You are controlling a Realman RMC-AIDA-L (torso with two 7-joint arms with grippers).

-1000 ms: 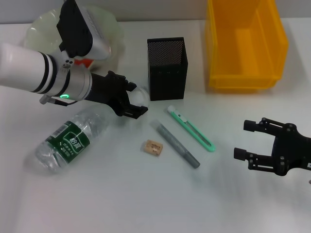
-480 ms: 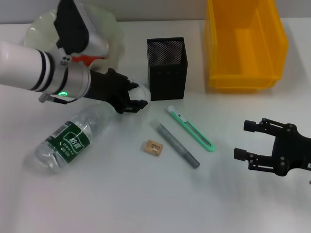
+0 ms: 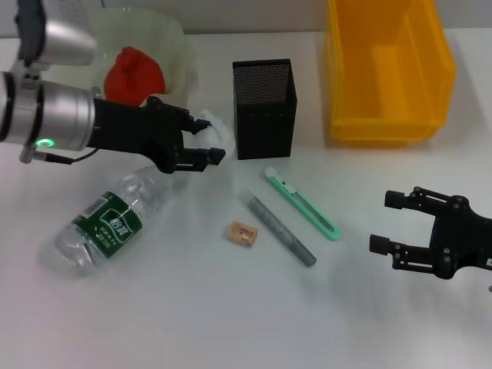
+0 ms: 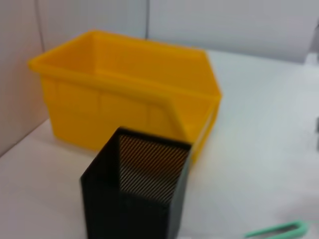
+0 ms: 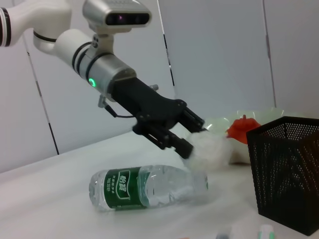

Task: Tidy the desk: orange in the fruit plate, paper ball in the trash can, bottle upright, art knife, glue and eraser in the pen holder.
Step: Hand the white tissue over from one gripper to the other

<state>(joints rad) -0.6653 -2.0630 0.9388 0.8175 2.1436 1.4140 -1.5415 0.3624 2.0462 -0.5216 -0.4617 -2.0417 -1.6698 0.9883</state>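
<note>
Nearest to me, my right end effector (image 3: 400, 224) hovers low over the bare white counter (image 3: 231, 315), its black fingers spread apart and gripping nothing.

A little farther out lies the row of small things. The tan eraser (image 3: 242, 233) rests flat on the counter; just beside it the grey glue stick (image 3: 278, 230) lies on a slant, and next to that the green art knife (image 3: 303, 205) lies on a similar slant — all three are apart from one another and outside the pen holder. To my left the clear bottle (image 3: 108, 221) with its green label lies on its side, its neck end pointing towards my left end effector.

Above the bottle's neck end, my left end effector (image 3: 206, 140) is held off the counter with the white paper ball (image 3: 214, 134) pinched between its fingers; the right wrist view shows the ball (image 5: 208, 147) clamped at the fingertips, above the bottle (image 5: 147, 187).

Just beyond stands the black mesh pen holder (image 3: 264, 109), upright. Farthest back, the red-orange fruit (image 3: 135, 74) sits in the pale green fruit plate (image 3: 178, 54) on my left, and the yellow bin (image 3: 387, 69) stands on my right.
</note>
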